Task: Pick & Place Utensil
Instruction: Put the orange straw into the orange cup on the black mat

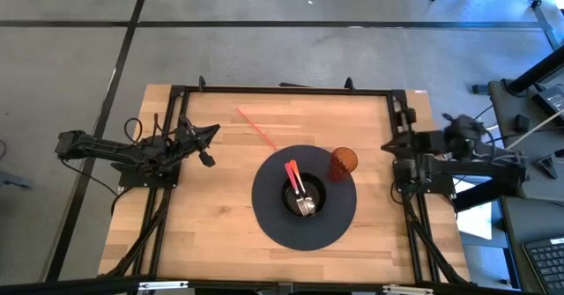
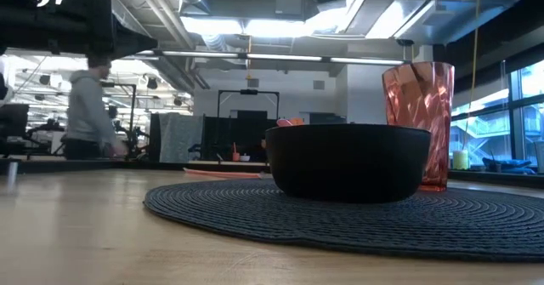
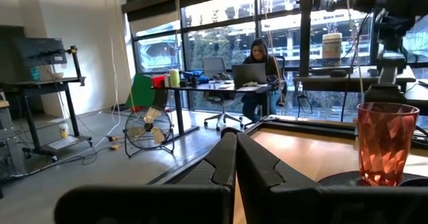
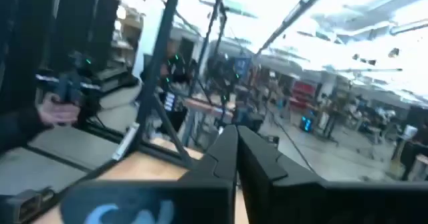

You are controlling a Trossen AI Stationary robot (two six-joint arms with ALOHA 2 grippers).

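A red-handled utensil and a metal spoon lie in the black bowl on the round placemat, while the left gripper and right gripper, both clenched, are at opposite surface edges.

A light wooden tabletop carries a round dark woven mat, lying right of centre toward the near edge. A thin red straw-like stick lies flat on the bare wood, slanting from the far edge toward the mat.
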